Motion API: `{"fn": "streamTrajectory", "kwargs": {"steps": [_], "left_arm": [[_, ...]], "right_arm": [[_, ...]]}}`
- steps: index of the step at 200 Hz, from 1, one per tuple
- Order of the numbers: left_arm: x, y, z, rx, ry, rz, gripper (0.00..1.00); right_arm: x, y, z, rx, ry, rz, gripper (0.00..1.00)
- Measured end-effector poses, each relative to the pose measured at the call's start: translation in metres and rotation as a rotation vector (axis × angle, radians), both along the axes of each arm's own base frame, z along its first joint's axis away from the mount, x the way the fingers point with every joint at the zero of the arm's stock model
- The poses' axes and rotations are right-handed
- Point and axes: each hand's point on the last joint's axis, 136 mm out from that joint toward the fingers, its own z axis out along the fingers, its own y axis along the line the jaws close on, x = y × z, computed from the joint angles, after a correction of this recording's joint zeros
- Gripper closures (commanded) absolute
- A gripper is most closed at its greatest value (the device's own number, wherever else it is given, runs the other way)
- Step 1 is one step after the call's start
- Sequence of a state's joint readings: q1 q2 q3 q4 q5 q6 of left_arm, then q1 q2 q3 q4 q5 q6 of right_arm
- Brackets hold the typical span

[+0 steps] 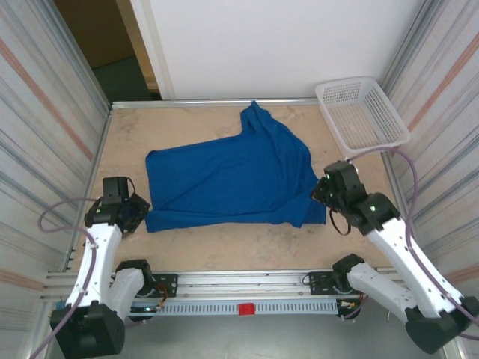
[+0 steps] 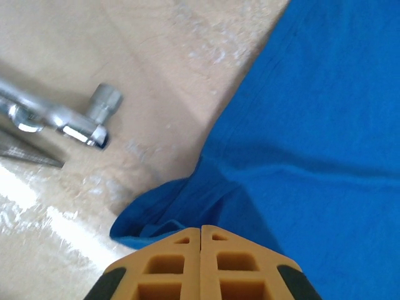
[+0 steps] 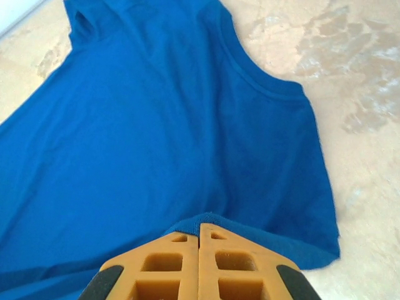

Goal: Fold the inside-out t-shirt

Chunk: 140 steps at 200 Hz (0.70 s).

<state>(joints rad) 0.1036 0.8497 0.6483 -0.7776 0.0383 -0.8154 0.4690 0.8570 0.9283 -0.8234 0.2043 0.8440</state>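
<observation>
At 7 o'clock, the left claw (image 2: 200, 230) was pinched shut on the shirt (image 1: 232, 179), at its bunched near corner. At 3 o'clock, the right claw (image 3: 199, 226) was likewise closed tight, its tips nipping a raised fold of the hem. The blue shirt lay spread across the middle of the bench (image 1: 247, 243), one sleeve pointing to 12 o'clock. A white basket (image 1: 363, 112) sat at 1 o'clock, apart from the cloth.

t-shirt (image 1: 232, 183) spread on surface (image 1: 247, 243) | basket (image 1: 361, 112) behind and right of t-shirt | left claw (image 1: 141, 215) at t-shirt's near-left corner | right claw (image 1: 319, 193) at t-shirt's right edge
</observation>
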Motion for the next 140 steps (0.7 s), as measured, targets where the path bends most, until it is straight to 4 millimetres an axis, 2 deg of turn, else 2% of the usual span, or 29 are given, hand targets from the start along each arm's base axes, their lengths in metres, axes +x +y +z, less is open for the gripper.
{"fn": "streamTrajectory", "kwargs": {"steps": [38, 87, 113, 140], "left_arm": [[0.019, 0.004, -0.007, 0.033, 0.009, -0.040, 1.00], [0.033, 0.013, -0.019, 0.071, 0.046, -0.049, 1.00], [0.040, 0.016, -0.021, 0.079, 0.053, -0.041, 1.00], [0.050, 0.017, -0.020, 0.081, 0.042, -0.041, 1.00]], "right_arm": [[0.047, 0.011, -0.009, 0.030, 0.035, 0.041, 1.00], [0.082, 0.026, -0.021, 0.052, 0.068, 0.089, 1.00], [0.100, 0.028, -0.016, 0.060, 0.055, 0.098, 1.00], [0.113, 0.025, 0.004, 0.082, 0.009, 0.086, 1.00]]}}
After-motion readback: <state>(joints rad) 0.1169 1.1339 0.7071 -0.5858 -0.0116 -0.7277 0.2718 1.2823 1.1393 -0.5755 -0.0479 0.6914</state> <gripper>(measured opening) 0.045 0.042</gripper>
